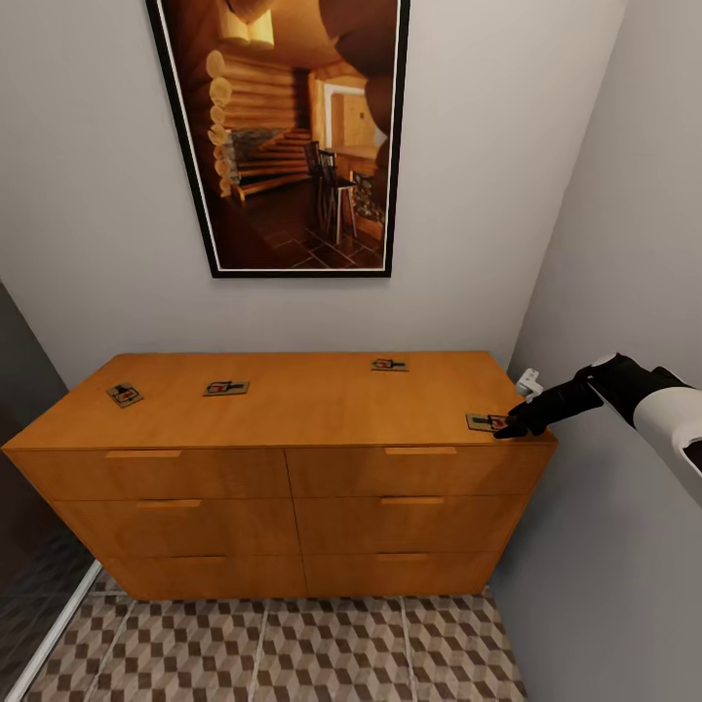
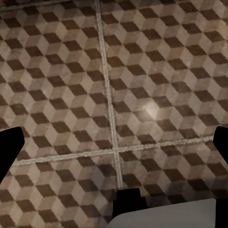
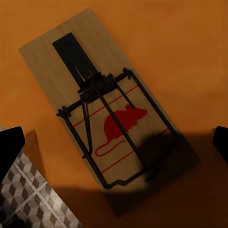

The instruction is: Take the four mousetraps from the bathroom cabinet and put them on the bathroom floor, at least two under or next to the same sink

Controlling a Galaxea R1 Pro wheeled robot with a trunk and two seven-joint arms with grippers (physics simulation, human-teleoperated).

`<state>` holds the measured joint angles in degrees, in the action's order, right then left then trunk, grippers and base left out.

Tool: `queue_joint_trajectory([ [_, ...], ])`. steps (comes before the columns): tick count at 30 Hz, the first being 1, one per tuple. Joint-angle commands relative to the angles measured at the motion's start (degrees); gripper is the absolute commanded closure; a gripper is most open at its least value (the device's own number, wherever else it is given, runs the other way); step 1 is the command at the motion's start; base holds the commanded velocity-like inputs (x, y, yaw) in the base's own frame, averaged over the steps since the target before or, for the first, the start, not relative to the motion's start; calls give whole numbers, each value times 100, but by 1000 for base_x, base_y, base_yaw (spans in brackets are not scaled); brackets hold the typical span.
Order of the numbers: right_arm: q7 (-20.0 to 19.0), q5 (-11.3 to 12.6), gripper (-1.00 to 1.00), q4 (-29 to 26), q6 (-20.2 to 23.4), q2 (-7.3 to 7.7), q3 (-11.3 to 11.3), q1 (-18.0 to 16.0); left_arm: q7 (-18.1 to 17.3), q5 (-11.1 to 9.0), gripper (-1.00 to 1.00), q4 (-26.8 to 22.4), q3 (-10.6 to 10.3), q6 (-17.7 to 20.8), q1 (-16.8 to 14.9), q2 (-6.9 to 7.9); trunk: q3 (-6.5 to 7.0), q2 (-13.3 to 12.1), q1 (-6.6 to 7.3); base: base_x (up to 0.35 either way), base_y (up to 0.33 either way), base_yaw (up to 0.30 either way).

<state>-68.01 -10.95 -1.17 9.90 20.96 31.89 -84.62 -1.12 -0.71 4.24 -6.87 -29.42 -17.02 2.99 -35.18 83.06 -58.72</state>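
Step in hand: the first pick is judged to be under way; all four mousetraps are seen lying on the top of the cabinet (image 1: 292, 409), none yet on the bathroom floor (image 1: 292, 648).
Target mousetrap: the nearest mousetrap (image 1: 485, 422) is placed at the cabinet top's front right corner, close to the edge; in the right wrist view the same mousetrap (image 3: 107, 111) is seen flat, its red mouse print facing up, with floor tiles visible past the corner.
Other mousetraps: one (image 1: 389, 365) is set near the back right, one (image 1: 225, 388) left of centre, one (image 1: 124, 395) toward the left end; all are well apart from each other.
Right end effector (image 1: 511, 426): held just above or against the target mousetrap's right end; its fingers (image 3: 10, 147) are spread apart at the sides of the wrist view, with nothing clamped.
Left end effector (image 2: 118, 142): pointed down at the bare bathroom floor (image 2: 71, 71), fingers apart and empty.
Next move: a lowering over the board and a closing across its narrow width are called for.
Caution: a flat board offers little to grip, so a slide toward the edge may be needed.
Sink: not to be placed from these views.
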Motion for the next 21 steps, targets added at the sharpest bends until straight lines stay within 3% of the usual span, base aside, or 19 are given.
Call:
queue_joint_trajectory([
  [1,-19,-63,-100,-6,56,5,54,69,-11,-12,-100,24,-25,-38,-12,-1,-7,2,-1,0,0,0],
  [7,-24,-62,-100,-6,56,5,54,69,-11,-10,-100,24,-25,-38,-12,-1,-7,2,-1,0,0,0],
  [8,-26,-63,100,-6,56,5,54,69,-11,-12,-100,24,-25,-38,-12,-1,-7,2,-1,0,0,0],
  [21,-20,-63,100,-6,56,-3,54,69,-11,-14,-100,24,-25,-39,-12,-1,-7,2,-1,0,0,0],
])
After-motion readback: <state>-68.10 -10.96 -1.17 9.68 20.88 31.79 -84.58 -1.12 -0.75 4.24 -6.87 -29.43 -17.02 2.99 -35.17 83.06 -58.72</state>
